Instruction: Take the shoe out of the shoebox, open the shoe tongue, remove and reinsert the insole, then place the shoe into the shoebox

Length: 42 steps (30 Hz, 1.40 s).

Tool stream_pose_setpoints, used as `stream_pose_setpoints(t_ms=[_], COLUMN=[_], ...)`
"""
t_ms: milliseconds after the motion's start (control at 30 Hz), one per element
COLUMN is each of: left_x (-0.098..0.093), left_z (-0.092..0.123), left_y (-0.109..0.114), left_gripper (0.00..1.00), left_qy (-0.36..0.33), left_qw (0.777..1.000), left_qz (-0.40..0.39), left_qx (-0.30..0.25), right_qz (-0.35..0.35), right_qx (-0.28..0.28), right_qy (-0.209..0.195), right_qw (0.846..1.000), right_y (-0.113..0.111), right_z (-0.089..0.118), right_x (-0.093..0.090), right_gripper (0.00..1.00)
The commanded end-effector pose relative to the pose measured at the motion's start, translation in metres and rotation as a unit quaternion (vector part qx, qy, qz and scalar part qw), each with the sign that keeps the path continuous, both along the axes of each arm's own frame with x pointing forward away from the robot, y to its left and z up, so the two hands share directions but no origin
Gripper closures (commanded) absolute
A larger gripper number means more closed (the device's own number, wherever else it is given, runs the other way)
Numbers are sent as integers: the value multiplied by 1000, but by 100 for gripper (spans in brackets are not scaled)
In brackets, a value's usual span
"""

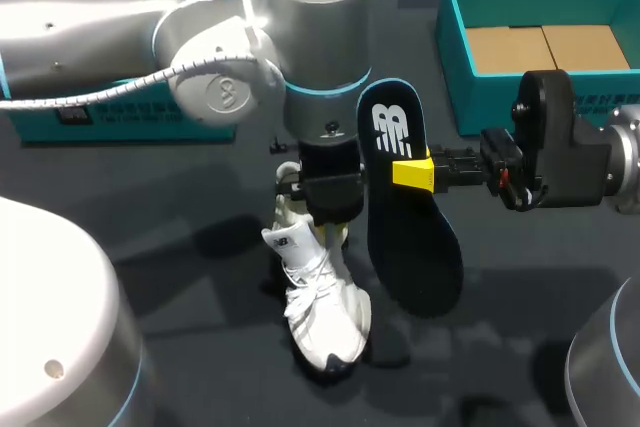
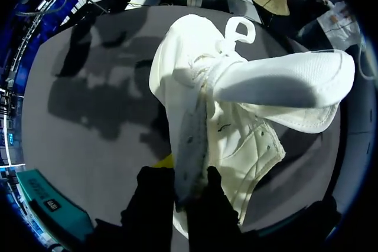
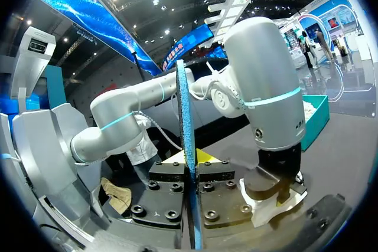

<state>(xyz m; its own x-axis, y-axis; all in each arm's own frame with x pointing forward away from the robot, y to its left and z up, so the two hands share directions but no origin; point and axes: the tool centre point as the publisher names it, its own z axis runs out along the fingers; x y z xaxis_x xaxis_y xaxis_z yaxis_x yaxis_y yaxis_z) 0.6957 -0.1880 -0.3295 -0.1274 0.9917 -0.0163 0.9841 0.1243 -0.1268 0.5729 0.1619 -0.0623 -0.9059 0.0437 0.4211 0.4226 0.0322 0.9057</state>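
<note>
My left arm [image 1: 120, 17] comes in level, above and behind the shoe [image 1: 325, 312], and its wrist turns straight down over the heel end. My left gripper [image 2: 188, 184] is clamped on the shoe's collar wall, a finger pressed against each side of it. My right arm [image 1: 575, 157] lies level, out to the shoe's right. My right gripper [image 1: 412, 173] points toward the shoe and pinches the insole [image 1: 410, 247] between both fingers, just beside the shoe.

A white logo mark [image 1: 392, 131] stands on the heel end of the dark insole [image 1: 412, 237]. The white shoe [image 1: 325, 312] bears a small dark mark on its tongue tag [image 1: 283, 240]. The teal box [image 1: 130, 119] carries a dark label [image 1: 75, 115] and a line of pale print, too small to read.
</note>
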Motion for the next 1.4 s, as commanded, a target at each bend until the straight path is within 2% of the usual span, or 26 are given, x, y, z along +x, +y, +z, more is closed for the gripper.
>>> stream_pose_setpoints(t_ms=[33, 400, 1000, 1033, 1067, 1100, 1167, 1233, 1267, 1333, 1367, 1400], left_x=[-2, -5, -5, -4, -3, -2, 0, 3, 4, 7, 9, 10], left_z=[-7, -29, -55, -56, -57, -57, -54, -47, -45, -36, -28, -22], left_y=[-11, -23, -48, -49, -51, -52, -52, -52, -52, -51, -51, -50], left_gripper=[100, 100, 100, 91, 78, 70, 57, 50, 43, 11, 0, 0], left_qy=[-6, -14, -24, -25, -24, -23, -18, -10, -8, -2, -1, 2], left_qw=[1000, 998, 997, 997, 997, 997, 998, 998, 998, 999, 999, 999], left_qz=[-4, -53, -66, -64, -61, -60, -56, -55, -54, -50, -43, -43], left_qx=[4, 16, 38, 39, 40, 40, 36, 29, 25, 13, 2, -10], right_qz=[-2, -2, -2, -2, -2, -2, -2, -2, -2, -2, -2, -2], right_qx=[0, 0, 0, 0, 0, 0, 0, 0, 0, 0, 0, 0], right_qy=[0, 0, 0, 0, 0, 0, 0, 0, 0, 0, 0, 0], right_qw=[1000, 1000, 1000, 1000, 1000, 1000, 1000, 1000, 1000, 1000, 1000, 1000], right_y=[2, 2, 2, 2, 2, 2, 2, 2, 2, 2, 2, 2], right_z=[-1, -1, -1, -1, -1, -1, -1, -1, -1, -1, -1, -1], right_x=[-1, -1, -1, -1, -1, -1, -1, -1, -1, -1, -1, -1], right_gripper=[100, 100, 100, 100, 100, 100, 100, 100, 100, 100, 100, 100])
